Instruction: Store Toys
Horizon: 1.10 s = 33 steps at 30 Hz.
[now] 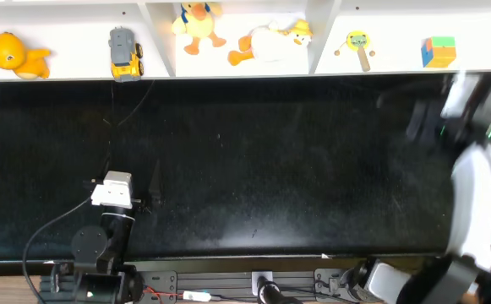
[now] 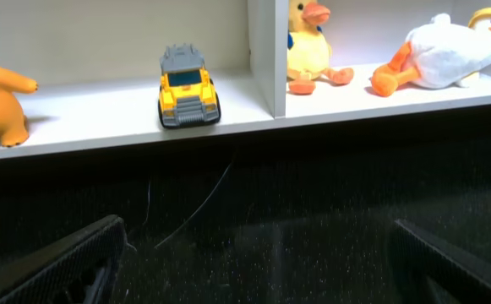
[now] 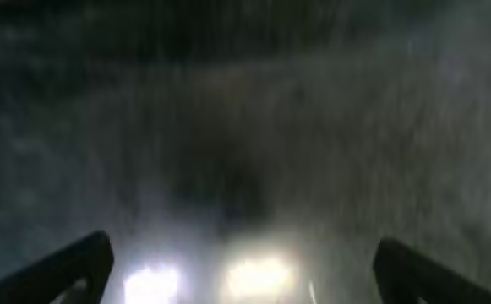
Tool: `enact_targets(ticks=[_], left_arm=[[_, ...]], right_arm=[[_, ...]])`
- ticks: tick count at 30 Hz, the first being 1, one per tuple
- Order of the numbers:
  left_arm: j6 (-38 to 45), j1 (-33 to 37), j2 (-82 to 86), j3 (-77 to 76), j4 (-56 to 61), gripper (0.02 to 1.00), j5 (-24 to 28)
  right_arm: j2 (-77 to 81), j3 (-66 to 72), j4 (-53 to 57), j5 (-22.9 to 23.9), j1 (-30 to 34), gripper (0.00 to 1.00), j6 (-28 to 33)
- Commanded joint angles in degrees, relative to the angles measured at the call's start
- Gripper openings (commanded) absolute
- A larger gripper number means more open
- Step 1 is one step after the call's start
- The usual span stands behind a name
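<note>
At the left hand (image 2: 258, 226): fingers spread wide, nothing between them, low over the black bench (image 2: 313, 194), facing the shelf (image 2: 101, 118). Right hand (image 3: 241, 243): also spread and empty, over bare bench toward the right end.

Toys all sit on the shelf:
- Left compartment: orange dinosaur-like figure and yellow truck (image 2: 188, 89).
- Middle compartment: plush duck (image 2: 308, 38) and white plush bird (image 2: 435, 55).
- Right compartment: rattle (image 1: 358, 44) and colour cube (image 1: 439, 51).

My read: storing looks done, and the step in hand is clearing out. To do it well, keep both hands spread, pull back low and straight, and stay off the shelf lip by the cube.

Top view adds the rattle, cube and compartment layout. Left wrist view adds the side-on look: truck upright on its wheels, nose toward the bench, white bird lying down.
</note>
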<state>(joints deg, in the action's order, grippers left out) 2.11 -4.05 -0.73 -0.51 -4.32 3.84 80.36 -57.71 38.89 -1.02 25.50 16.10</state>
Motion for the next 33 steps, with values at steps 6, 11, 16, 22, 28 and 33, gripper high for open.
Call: enact_targets(ticks=[6, 11, 16, 22, 28, 33], left_arm=[[1.1, -0.3, 0.6, 0.1, -0.3, 0.998, -0.5], [1.1, -0.3, 0.6, 0.1, -0.3, 0.998, -0.5], [1.1, -0.3, 0.6, 0.1, -0.3, 0.998, -0.5], [1.1, -0.3, 0.6, 0.1, -0.3, 0.998, -0.5], [1.1, -0.3, 0.6, 0.1, -0.3, 0.998, -0.5], [1.1, -0.3, 0.6, 0.1, -0.3, 0.998, -0.5]], right_arm=[[-37.6, 38.4, -35.2, 1.2, -15.3, 0.996, -9.4], [-55.5, 48.6, -35.9, -1.5, -17.4, 0.996, -15.3], [-68.4, 56.2, -31.7, -2.1, -18.1, 0.996, -15.3], [-72.9, 56.3, -32.0, -0.4, -19.5, 0.996, -15.3], [-80.1, 56.4, -32.3, -0.3, -19.5, 0.993, -12.6], [-80.2, 57.5, -34.7, -0.2, -19.5, 0.996, -12.7]])
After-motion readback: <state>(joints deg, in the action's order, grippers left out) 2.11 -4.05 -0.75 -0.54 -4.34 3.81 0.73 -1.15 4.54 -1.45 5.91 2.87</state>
